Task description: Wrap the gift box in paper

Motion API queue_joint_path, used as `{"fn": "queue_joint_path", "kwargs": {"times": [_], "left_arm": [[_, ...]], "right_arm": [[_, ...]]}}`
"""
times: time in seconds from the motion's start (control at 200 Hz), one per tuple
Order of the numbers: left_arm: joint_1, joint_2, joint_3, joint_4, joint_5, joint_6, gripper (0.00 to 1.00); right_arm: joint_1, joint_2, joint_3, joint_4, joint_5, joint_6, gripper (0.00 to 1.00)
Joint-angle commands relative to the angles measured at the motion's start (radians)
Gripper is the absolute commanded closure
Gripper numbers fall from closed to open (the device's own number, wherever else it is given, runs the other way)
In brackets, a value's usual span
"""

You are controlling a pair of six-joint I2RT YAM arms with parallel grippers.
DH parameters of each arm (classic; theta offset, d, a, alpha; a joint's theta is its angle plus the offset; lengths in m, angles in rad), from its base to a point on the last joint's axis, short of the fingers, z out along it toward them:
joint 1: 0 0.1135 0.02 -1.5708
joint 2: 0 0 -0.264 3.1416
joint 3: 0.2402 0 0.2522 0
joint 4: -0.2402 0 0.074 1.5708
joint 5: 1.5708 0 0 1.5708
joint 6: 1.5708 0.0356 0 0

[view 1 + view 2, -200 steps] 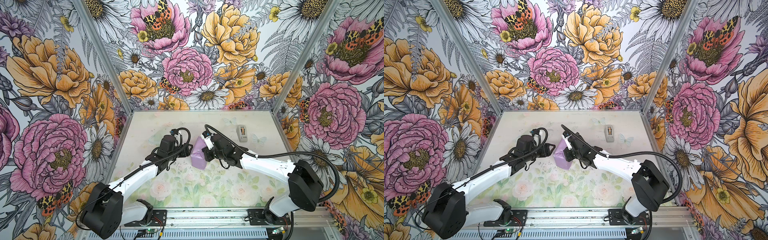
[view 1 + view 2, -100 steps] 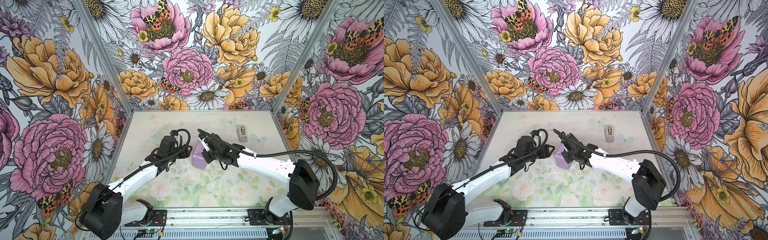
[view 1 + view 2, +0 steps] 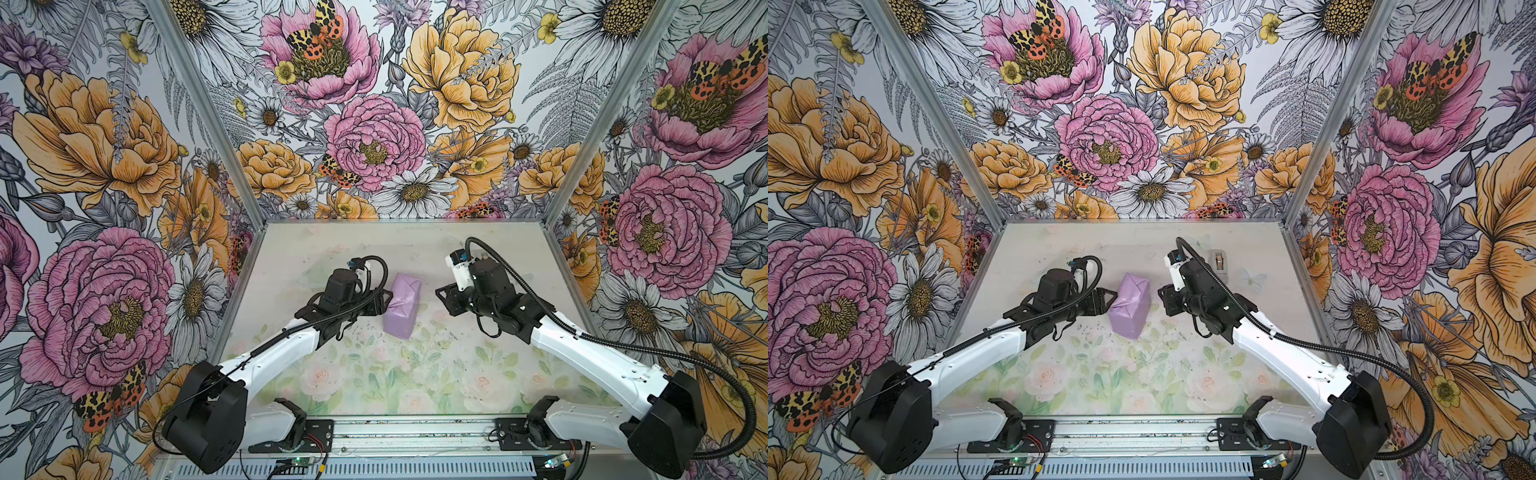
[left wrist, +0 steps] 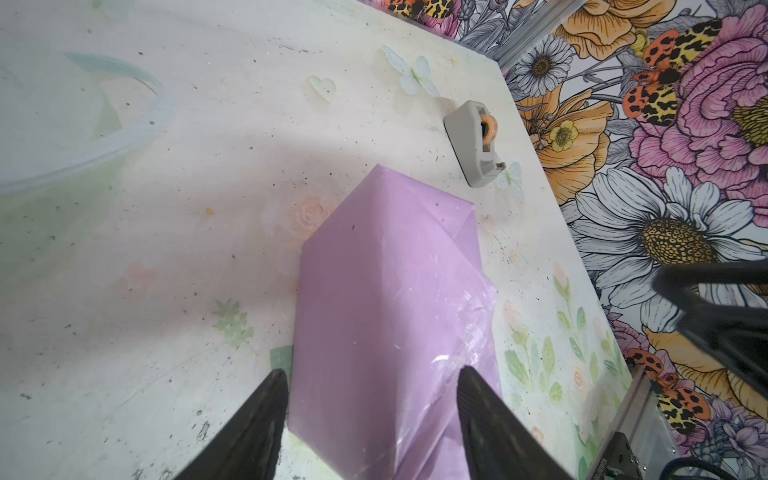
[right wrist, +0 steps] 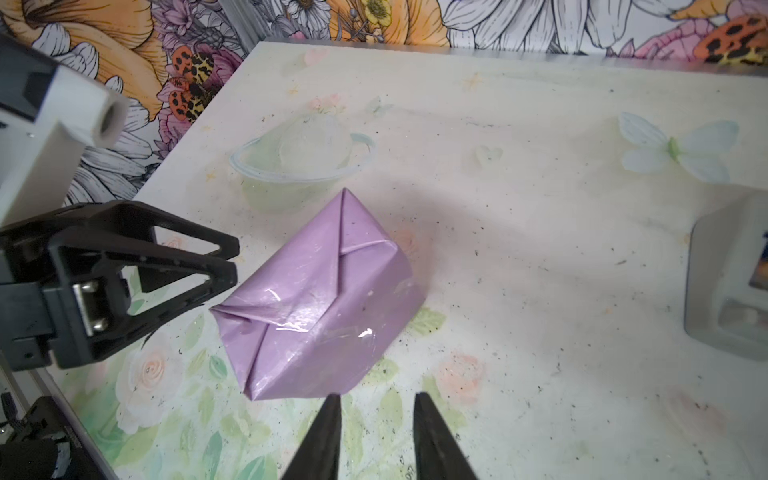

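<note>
The right claw has just left the parcel. 1 second ago it was pressed shut against the right side of the paper. Half a second ago it was still there. Now it has pulled back to the right, well clear, and the right wrist view shows its 2 fingers apart with only bare table between them.

The left claw has not moved. Its tips sit at the parcel's left side with the jaws apart. In the left wrist view the near end of the parcel lies between the 2 fingers, but I cannot tell whether they press on it.

The box is out of sight, fully covered by the lilac paper. The parcel lies on the table near its middle, between the 2 claws, with its long side running away from the robot. In the right wrist view the end flaps are folded into triangles across the upper face and lie flat. Glossy patches cross the seams, but I cannot tell if they are tape. The tape dispenser stands apart, toward the far right corner.

The folds hold with the right claw gone, so I judge the wrap essentially done. What is left seems to be the left claw backing off without dragging a flap loose.
</note>
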Motion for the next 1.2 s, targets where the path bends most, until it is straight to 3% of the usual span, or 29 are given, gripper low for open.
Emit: {"fn": "queue_joint_path", "kwargs": {"times": [0.0, 0.645, 1.196], "left_arm": [[-0.018, 0.025, 0.041, 0.024, 0.030, 0.026, 0.34], [0.000, 0.151, 0.069, -0.011, -0.006, 0.048, 0.34], [0.131, 0.146, 0.033, -0.079, -0.041, 0.050, 0.33]], "right_arm": [[-0.031, -0.008, -0.070, 0.089, -0.096, 0.096, 0.68], [-0.048, 0.044, -0.134, 0.148, -0.154, 0.118, 0.68], [-0.048, 0.045, -0.122, 0.150, -0.162, 0.117, 0.68]]}}
